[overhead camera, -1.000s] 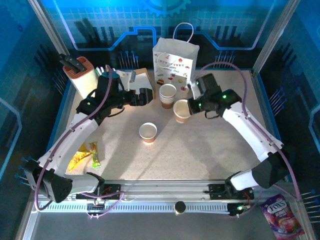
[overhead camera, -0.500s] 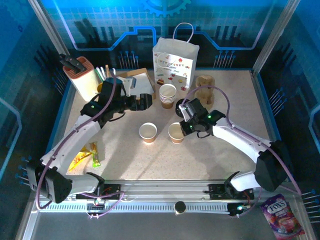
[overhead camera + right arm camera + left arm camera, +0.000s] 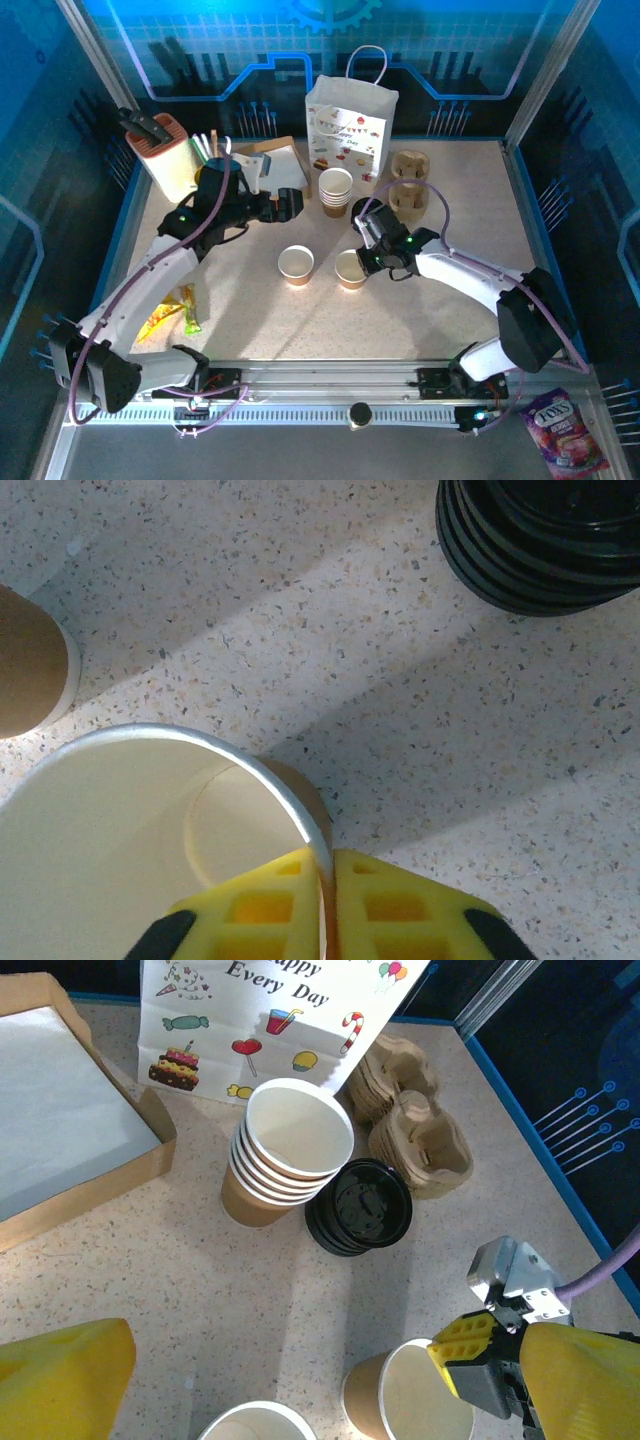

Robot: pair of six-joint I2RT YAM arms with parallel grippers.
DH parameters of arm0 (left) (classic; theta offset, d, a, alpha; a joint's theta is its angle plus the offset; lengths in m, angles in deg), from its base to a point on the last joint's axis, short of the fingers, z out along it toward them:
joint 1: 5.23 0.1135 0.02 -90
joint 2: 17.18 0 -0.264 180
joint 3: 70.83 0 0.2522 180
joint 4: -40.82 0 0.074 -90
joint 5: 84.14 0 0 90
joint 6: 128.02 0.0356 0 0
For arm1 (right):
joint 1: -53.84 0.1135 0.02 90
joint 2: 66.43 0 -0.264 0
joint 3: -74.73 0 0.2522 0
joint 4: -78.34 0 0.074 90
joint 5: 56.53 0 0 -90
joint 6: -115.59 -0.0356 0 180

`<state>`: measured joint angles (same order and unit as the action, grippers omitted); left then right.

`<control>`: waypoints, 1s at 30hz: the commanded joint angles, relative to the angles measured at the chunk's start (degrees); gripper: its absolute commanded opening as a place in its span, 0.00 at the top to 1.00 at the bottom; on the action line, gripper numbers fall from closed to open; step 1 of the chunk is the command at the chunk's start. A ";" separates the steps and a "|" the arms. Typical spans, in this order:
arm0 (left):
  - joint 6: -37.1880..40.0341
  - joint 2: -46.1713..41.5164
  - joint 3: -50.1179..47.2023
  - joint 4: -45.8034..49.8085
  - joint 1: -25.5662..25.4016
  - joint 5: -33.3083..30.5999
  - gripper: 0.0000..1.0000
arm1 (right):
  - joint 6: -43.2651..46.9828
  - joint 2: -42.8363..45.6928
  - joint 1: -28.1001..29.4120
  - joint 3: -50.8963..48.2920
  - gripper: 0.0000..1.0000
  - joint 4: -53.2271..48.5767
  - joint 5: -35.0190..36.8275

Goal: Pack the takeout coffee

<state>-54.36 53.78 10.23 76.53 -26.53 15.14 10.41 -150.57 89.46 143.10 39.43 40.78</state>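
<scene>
A paper cup [image 3: 350, 268] stands upright and lidless mid-counter [image 3: 440, 320], with a second open cup [image 3: 296, 264] just to its left. The right end effector [image 3: 326, 880] pinches the first cup's far-right rim, its fingers nearly together with one inside the wall and one outside. Black lids [image 3: 360, 1205] sit stacked just beyond, touching the stacked cups [image 3: 290, 1150]. The left end effector [image 3: 288, 203] hovers spread wide, holding nothing.
</scene>
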 commanded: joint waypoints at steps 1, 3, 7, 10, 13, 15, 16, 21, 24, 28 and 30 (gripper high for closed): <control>1.41 -1.11 -0.30 -1.22 -0.41 -0.12 0.00 | -0.35 1.31 0.61 -0.31 0.82 0.68 0.92; 1.31 -1.16 -0.26 -1.21 -0.41 -0.05 0.00 | -0.19 2.66 0.60 0.52 0.76 -0.28 0.90; 2.07 -1.00 0.65 0.28 -0.41 -0.53 0.00 | 0.51 5.65 0.38 2.22 0.63 -1.59 0.88; 3.14 -0.43 3.01 3.30 -0.41 -1.20 0.00 | 1.62 6.89 -1.36 4.09 0.54 -1.90 0.14; 3.20 -0.20 4.70 4.92 -0.40 -0.71 0.00 | 2.28 5.20 -5.60 6.79 0.47 -2.83 -3.52; 1.69 0.42 6.07 5.67 -0.42 0.61 0.00 | 2.30 2.09 -8.40 9.95 0.44 -5.08 -4.72; 0.59 0.96 7.15 6.18 -0.48 1.50 0.00 | 2.61 0.63 -9.25 11.09 0.44 -5.51 -3.82; -1.20 4.58 13.91 9.53 -1.99 3.83 0.01 | 2.81 -6.90 -11.84 17.14 0.42 -7.46 -0.50; 0.46 6.52 17.15 11.36 -2.53 3.23 0.01 | 2.34 -11.51 -12.06 21.54 0.42 -8.99 1.58; 2.23 6.08 15.00 9.72 -2.78 1.38 0.01 | 1.49 -17.23 -12.06 26.54 0.45 -12.50 6.18; 2.75 4.54 11.87 6.92 -2.88 0.89 0.01 | 1.75 -19.76 -12.06 28.86 0.47 -14.12 8.89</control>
<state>-53.71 59.81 25.01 84.62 -29.03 17.06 12.55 -167.79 77.87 168.46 29.93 44.65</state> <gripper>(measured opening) 0.987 0.539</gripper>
